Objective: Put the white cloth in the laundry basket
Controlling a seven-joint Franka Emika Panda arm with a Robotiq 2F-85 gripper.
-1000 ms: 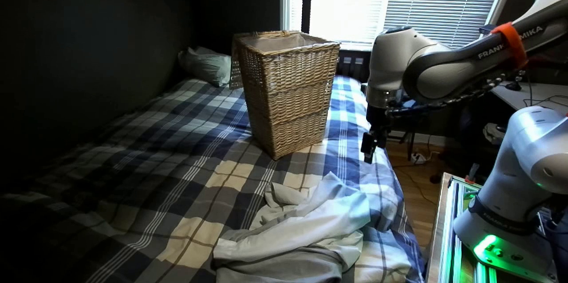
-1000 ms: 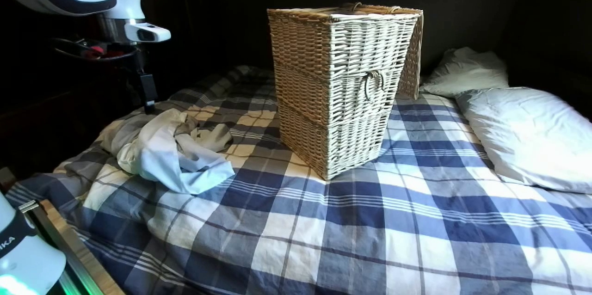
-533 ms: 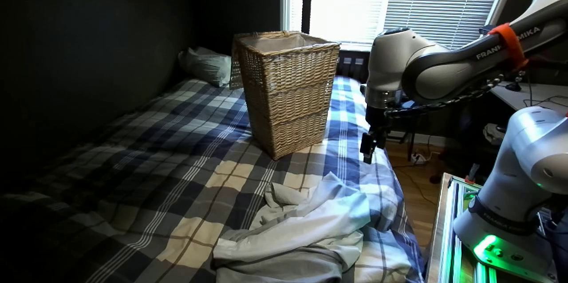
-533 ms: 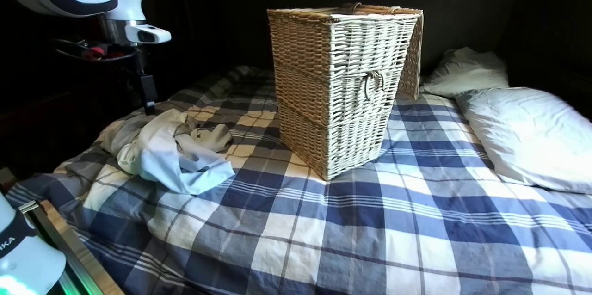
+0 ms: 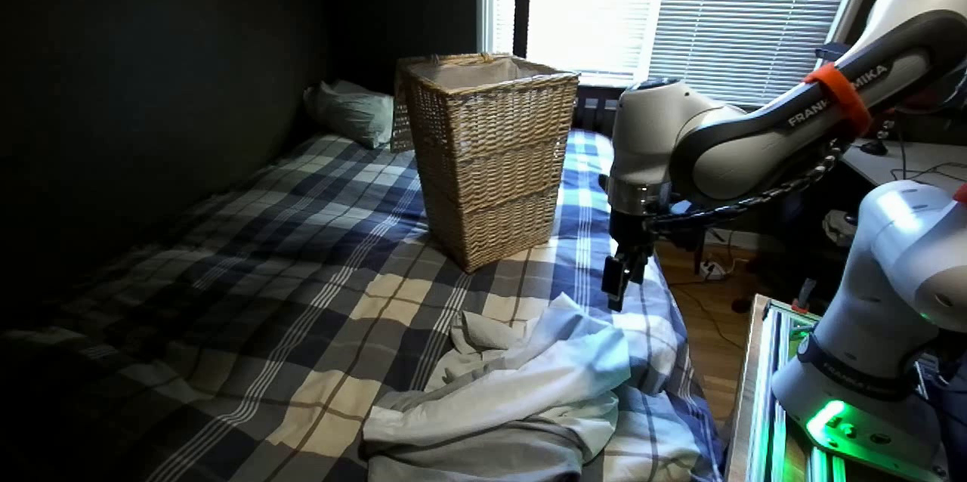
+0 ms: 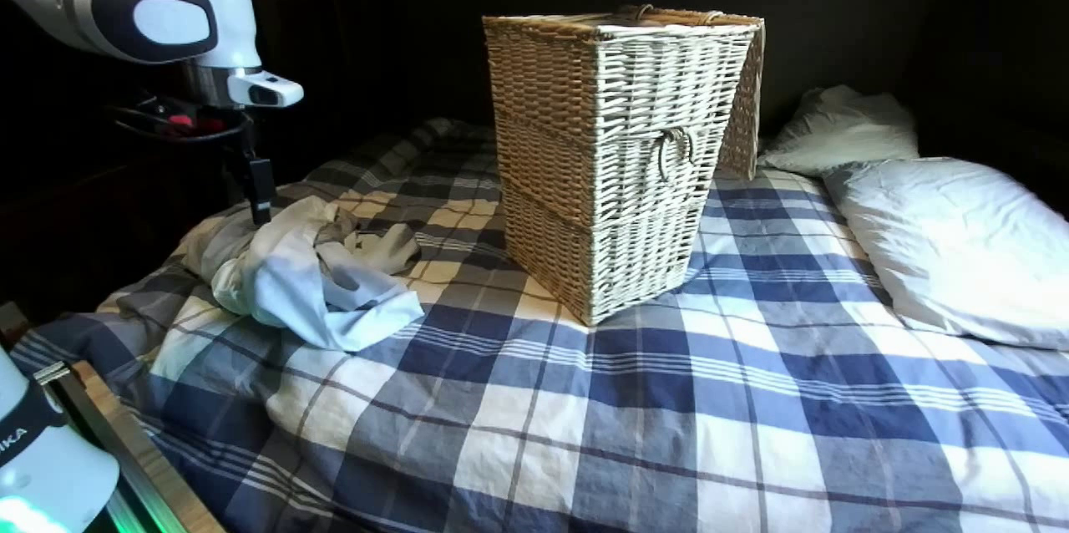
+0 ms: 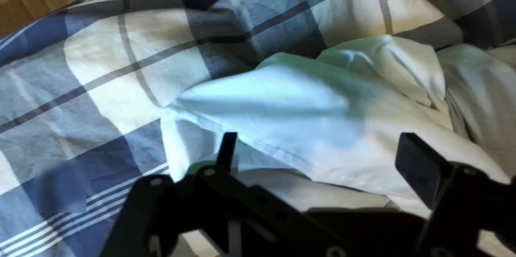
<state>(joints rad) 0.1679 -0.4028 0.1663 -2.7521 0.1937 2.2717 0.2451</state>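
The cloth (image 5: 521, 384) lies rumpled on the quilt (image 5: 332, 316), lower centre of an exterior view; the basket (image 5: 510, 157) stands at upper centre. At lower right of the wrist view the gripper (image 7: 319, 144) is wide, gripping nothing. Biting too deep could pinch quilt with cloth; too shallow, and the loose folds may slip out. Later, a trailing end might snag and topple the basket.

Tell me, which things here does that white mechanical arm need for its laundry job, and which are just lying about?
Needed:
crumpled white cloth, the laundry itself
tall brown wicker basket, where it goes
black two-fingered gripper, open, holding nothing

Just there:
puffy white pillows
blue plaid bedding under cloth and basket
white slatted window blinds
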